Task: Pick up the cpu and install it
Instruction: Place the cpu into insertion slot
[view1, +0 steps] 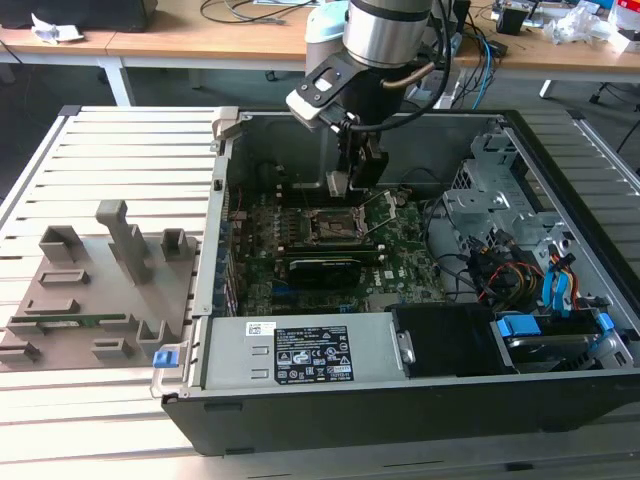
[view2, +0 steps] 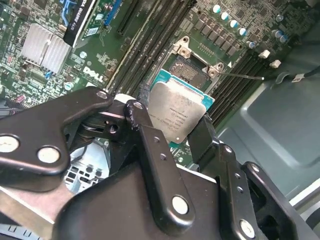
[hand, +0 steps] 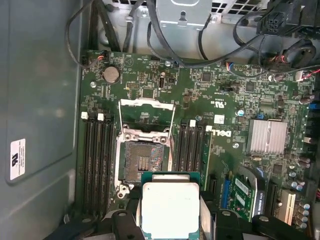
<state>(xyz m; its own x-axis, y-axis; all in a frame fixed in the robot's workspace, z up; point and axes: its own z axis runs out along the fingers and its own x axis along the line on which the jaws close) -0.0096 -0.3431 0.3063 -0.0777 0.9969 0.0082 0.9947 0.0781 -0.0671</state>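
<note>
The cpu (hand: 170, 209) is partly cut off at the frame's edge in the first wrist view. In the second wrist view black fingers (view2: 150, 145) cover two of its sides, since the gripper (view2: 172, 120) is clamped on it with the metal top showing. In the exterior view the gripper (view1: 360, 175) sits at upper middle, inside the open computer case (view1: 300, 410), its load hard to make out. The cpu is held over the motherboard (hand: 220, 100), overlapping the edge of the bare socket (hand: 142, 162) (metal frame swung open). Memory slots (hand: 95, 160) crowd both sides of the socket.
</note>
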